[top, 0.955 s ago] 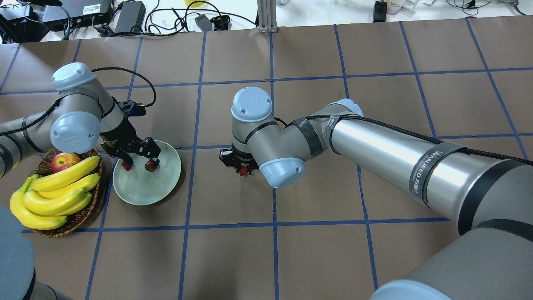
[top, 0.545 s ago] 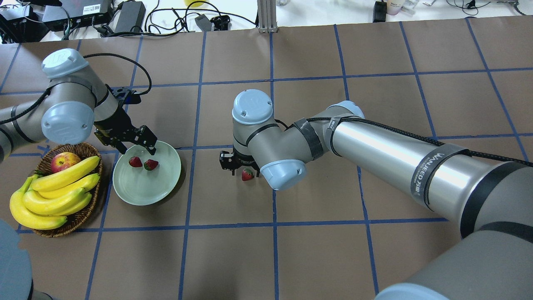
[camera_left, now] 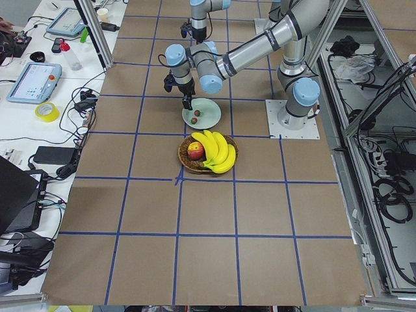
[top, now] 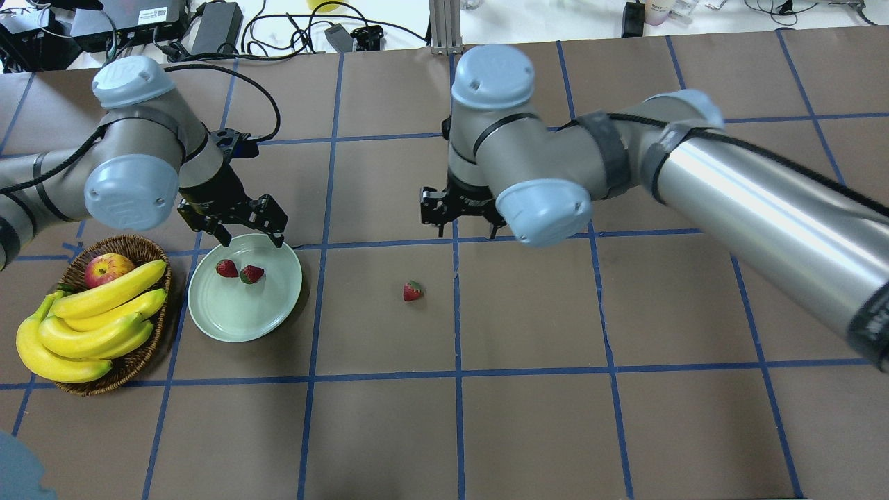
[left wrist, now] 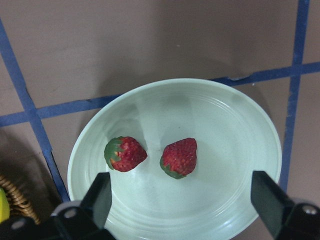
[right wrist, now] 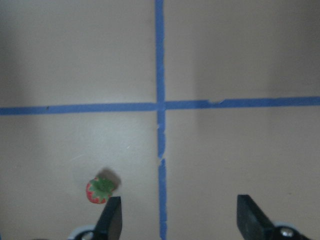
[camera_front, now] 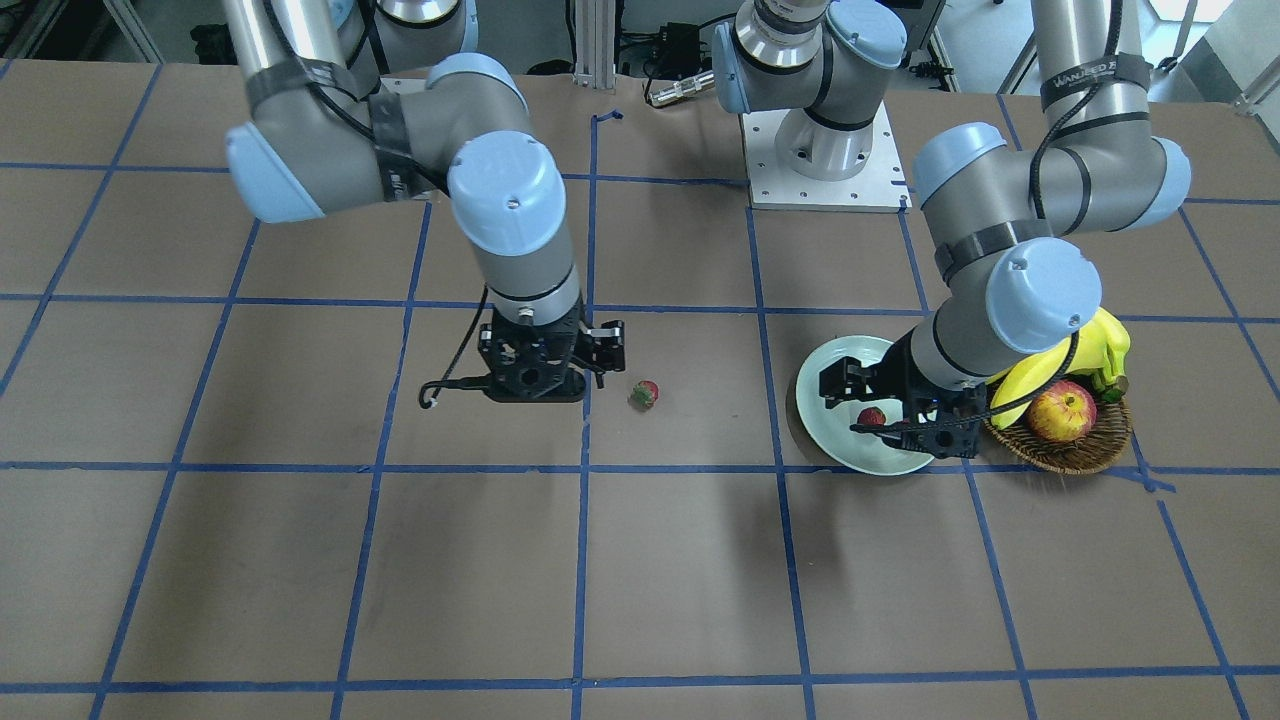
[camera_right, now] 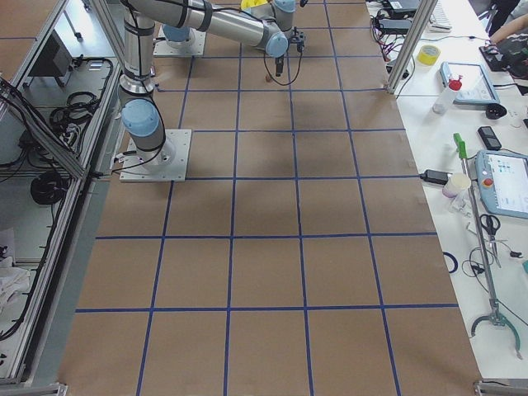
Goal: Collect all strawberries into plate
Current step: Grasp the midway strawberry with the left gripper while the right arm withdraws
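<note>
The pale green plate holds two strawberries. My left gripper hangs open and empty above the plate's far rim. In the left wrist view both strawberries lie on the plate between the spread fingers. The third strawberry lies alone on the brown table, also seen in the front view. My right gripper is open and empty, raised, beyond that strawberry and a little right of it. The right wrist view shows the strawberry by the left finger.
A wicker basket with bananas and an apple stands just left of the plate. Cables and power bricks lie along the table's far edge. Blue tape lines grid the brown table.
The right gripper left the strawberry on the table and rose toward the far side and right. The left gripper drew back from the plate's middle to its far rim, leaving two strawberries.
</note>
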Available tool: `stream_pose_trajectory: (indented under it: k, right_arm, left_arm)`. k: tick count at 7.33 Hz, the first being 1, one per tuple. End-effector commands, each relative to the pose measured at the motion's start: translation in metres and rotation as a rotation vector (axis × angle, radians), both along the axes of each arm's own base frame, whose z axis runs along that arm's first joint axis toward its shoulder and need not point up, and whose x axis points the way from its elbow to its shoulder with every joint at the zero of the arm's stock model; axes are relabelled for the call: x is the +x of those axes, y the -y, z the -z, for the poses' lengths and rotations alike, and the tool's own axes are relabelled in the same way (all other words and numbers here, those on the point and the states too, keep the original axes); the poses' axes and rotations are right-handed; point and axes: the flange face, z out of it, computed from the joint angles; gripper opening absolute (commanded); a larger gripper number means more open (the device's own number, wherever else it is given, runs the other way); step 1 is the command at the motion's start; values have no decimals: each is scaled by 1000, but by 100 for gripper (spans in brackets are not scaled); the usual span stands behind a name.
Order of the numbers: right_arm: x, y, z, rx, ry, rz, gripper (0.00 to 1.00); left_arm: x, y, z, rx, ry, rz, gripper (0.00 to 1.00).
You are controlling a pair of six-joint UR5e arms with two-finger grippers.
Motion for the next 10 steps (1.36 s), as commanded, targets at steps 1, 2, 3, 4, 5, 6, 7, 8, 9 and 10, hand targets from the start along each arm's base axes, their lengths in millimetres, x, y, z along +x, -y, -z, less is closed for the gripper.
stream_pose_trajectory:
  k: [1, 2, 3, 4, 5, 6, 7, 8, 9, 10]
  right_arm:
    - [-80, 4, -72, -14, -84, 69, 92]
    - [-106, -5, -98, -37, -122, 99, 100]
    - [-121, -12, -121, -51, -122, 125, 100]
    - [-127, -11, -129, -25, -123, 120, 100]
    - [-132, -6, -137, -32, -124, 119, 100]
    - [-135, -5, -140, -37, -123, 125, 100]
    - [-136, -2, -143, -51, -119, 129, 100]
    - [-134, 0, -157, -76, -107, 129, 100]
    - [-134, 5, -175, -107, -97, 131, 100]
    - [-133, 9, -181, -118, -96, 133, 100]
  left_arm:
    - [-107, -23, -2, -11, 5, 135, 100]
    - [-161, -44, 0, -12, 10, 242, 100]
    - [-199, -57, 10, -33, 2, 313, 100]
    - [-215, -66, 20, -34, 0, 341, 100]
    - [-225, -84, 39, -33, 0, 369, 97]
    - [-224, -101, 69, -93, -8, 376, 94]
    - [-222, -109, 89, -168, -19, 376, 94]
    - [-222, -107, 96, -173, -20, 375, 94]
    - [-223, -105, 101, -179, -21, 378, 94]
    - [-224, -101, 102, -211, -25, 376, 94]
